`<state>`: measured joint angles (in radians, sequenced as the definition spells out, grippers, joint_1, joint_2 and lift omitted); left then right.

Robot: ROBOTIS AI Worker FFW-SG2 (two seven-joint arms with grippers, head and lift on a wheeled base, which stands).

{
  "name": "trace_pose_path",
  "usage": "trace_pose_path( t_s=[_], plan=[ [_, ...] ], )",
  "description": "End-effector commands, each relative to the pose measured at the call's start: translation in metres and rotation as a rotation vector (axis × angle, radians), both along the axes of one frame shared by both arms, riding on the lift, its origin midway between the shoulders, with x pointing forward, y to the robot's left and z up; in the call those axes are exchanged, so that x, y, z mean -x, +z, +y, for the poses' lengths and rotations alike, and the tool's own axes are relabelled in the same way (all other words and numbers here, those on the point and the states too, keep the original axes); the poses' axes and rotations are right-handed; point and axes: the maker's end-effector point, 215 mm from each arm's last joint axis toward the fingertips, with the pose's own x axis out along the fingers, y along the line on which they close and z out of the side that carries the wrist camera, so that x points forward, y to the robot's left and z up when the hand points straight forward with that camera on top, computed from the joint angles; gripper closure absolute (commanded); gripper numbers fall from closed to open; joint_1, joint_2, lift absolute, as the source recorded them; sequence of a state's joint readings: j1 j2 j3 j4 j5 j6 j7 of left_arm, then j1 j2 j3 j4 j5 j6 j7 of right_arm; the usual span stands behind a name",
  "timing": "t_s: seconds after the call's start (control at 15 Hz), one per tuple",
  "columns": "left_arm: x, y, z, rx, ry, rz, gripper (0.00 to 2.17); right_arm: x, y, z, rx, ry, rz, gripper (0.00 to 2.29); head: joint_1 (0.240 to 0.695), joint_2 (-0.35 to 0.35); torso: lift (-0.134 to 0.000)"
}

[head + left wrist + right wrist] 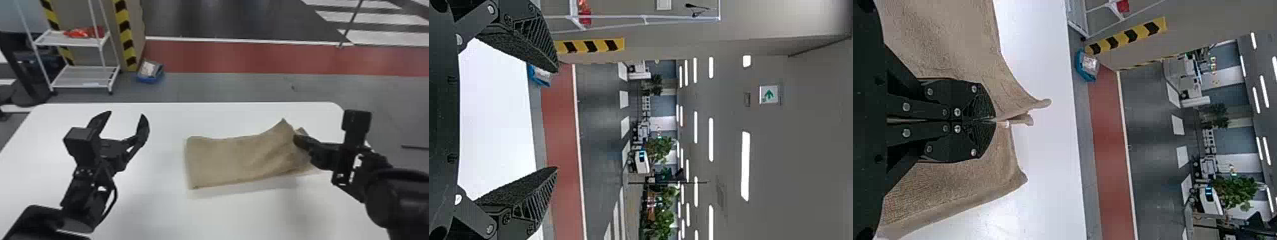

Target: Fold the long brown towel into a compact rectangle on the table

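Lying right of centre on the white, round-cornered table [153, 204], the long brown cloth towel [223, 159] rose in peaks where the black right gripper [994, 120] pinched a bunch between closed fingers, apparently to carry that end over. The black left gripper [127, 113] hung empty and wide open left of the cloth, presumably clear of the fold. Counted: 1 towel, 1 table, 2 grippers, 1 white metal rack [84, 76], 1 blue tub [150, 80].

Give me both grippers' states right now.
Left gripper: open, holding nothing, over the table's left side.
Right gripper: closed, pinching the brown towel.
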<state>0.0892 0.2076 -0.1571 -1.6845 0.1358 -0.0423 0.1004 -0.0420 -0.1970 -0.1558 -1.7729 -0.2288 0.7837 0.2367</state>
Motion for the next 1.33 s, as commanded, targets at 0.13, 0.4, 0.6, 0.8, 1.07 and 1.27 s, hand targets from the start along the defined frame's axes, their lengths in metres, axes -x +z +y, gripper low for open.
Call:
trace_pose_path(
  t_s=[0.13,0.4,0.6,0.8,1.07,1.27],
  plan=[
    [0.004,-0.011,-0.001,-0.018,-0.003,0.017,0.21,-0.016,-0.009,-0.002,0.003,0.004,-0.02,1.42,0.695,-0.088,-0.12],
    [0.002,-0.009,-0.003,-0.027,-0.004,0.015,0.21,-0.017,0.046,-0.011,-0.01,-0.005,-0.069,1.42,0.695,-0.087,-0.12],
    [0.003,-0.014,-0.002,-0.038,-0.005,0.022,0.21,-0.015,0.049,-0.039,0.021,-0.028,-0.054,1.42,0.695,-0.097,-0.12],
    [0.003,-0.017,0.005,-0.038,0.005,0.027,0.21,-0.016,0.007,-0.047,0.056,-0.039,0.008,1.42,0.695,-0.119,-0.12],
    [0.001,-0.019,0.01,-0.04,0.012,0.03,0.21,-0.023,0.015,-0.035,0.051,-0.023,-0.02,1.42,0.695,-0.121,-0.12],
    [0.001,-0.02,0.01,-0.044,0.012,0.033,0.21,-0.015,0.071,-0.04,0.002,-0.027,-0.08,1.42,0.695,-0.106,-0.12]
  ],
)
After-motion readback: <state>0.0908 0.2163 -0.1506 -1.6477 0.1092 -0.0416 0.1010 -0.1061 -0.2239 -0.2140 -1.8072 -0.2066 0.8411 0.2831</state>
